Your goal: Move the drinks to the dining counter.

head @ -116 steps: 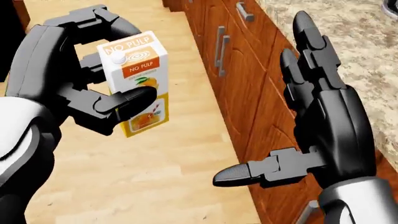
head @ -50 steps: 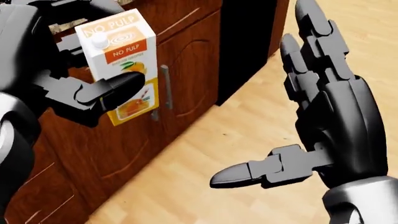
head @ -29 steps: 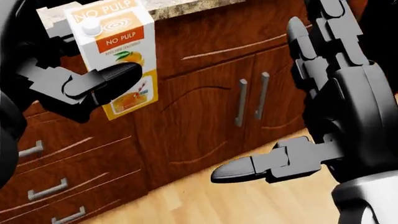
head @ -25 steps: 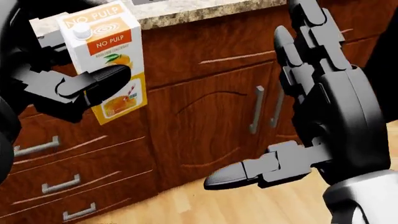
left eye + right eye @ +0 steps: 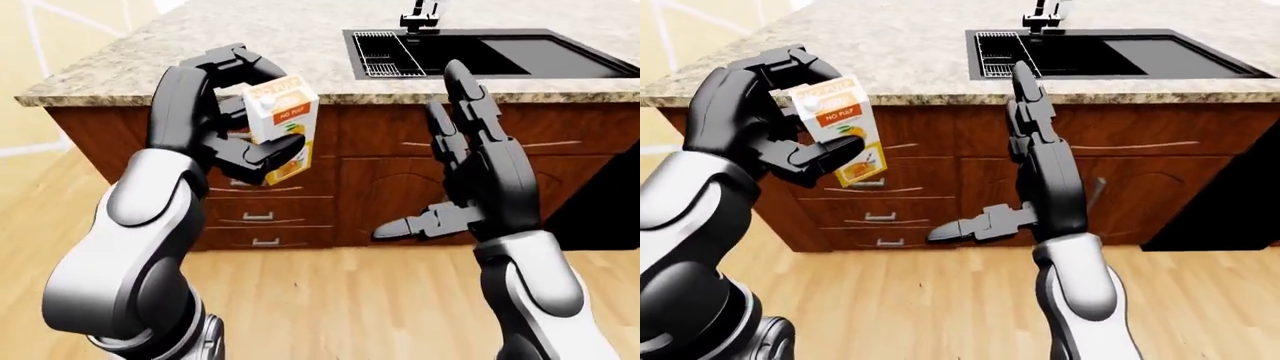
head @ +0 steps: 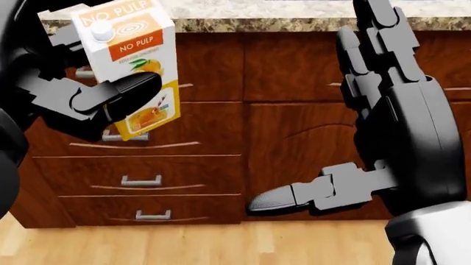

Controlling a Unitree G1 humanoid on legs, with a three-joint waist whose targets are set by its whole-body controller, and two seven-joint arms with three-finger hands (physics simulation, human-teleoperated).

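**One juice carton held up at the granite island**

One orange juice carton [image 6: 131, 66] is in play here — white and orange, "NO PULP" printed on it, small white cap on top. The left robot hand [image 6: 88, 91] has its fingers closed round it, thumb across the printed face, other fingers curled behind, and it's held upright with a slight tilt, up in the air at about the height of the tabletop edge. It's not resting on anything.

The right robot hand [image 5: 470, 172] is spread wide with nothing in it — fingers pointing up, thumb sticking out toward the left of the view, well apart from the carton.

Past both hands is a granite tabletop [image 5: 900, 60] on dark wood cabinets [image 6: 294, 138]. Under the carton in the head view sit stacked drawers [image 6: 139, 182] with metal handles. A black sink [image 5: 1120, 52] is set into the stone toward the top right of the eye views, with a dark faucet [image 5: 1040, 15] at its far edge and a ribbed drain section on its left side. Light wood floor [image 5: 340, 300] runs below.
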